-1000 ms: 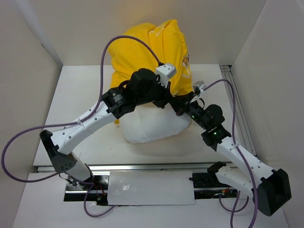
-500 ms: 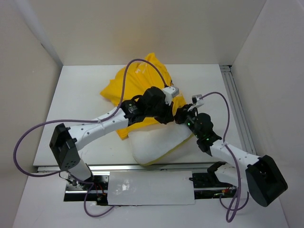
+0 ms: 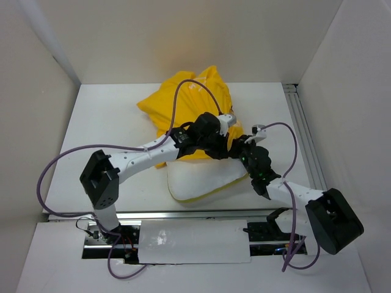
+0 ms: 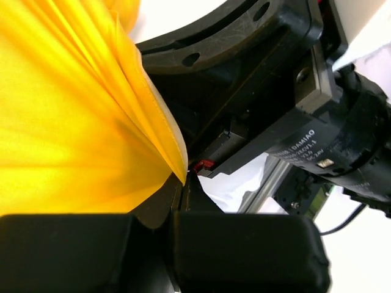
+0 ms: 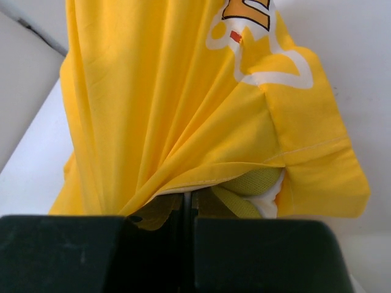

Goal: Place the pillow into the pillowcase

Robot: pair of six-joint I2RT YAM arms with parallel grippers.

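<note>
The bright yellow pillowcase (image 3: 183, 101) lies bunched on the table's far middle, and the white pillow (image 3: 201, 182) sticks out of its near opening toward the arms. My left gripper (image 3: 225, 145) and right gripper (image 3: 239, 146) meet at that opening, close together. The left wrist view shows the left gripper (image 4: 183, 183) shut on a yellow fold of the pillowcase (image 4: 73, 122). In the right wrist view the right gripper (image 5: 188, 196) is shut on the pillowcase hem (image 5: 201, 177), and the pillow's yellowish mesh edge (image 5: 253, 183) shows just inside.
White walls enclose the white table (image 3: 104, 122) on three sides. A metal rail (image 3: 305, 140) runs along the right edge. Purple cables (image 3: 183, 88) loop over the pillowcase and beside both arms. The right arm's black wrist (image 4: 305, 122) is close to the left gripper.
Both arms have come down, lowering the pillowcase and pillow from a raised hang onto the table. The pillow now lies tilted, nearer the front edge.
</note>
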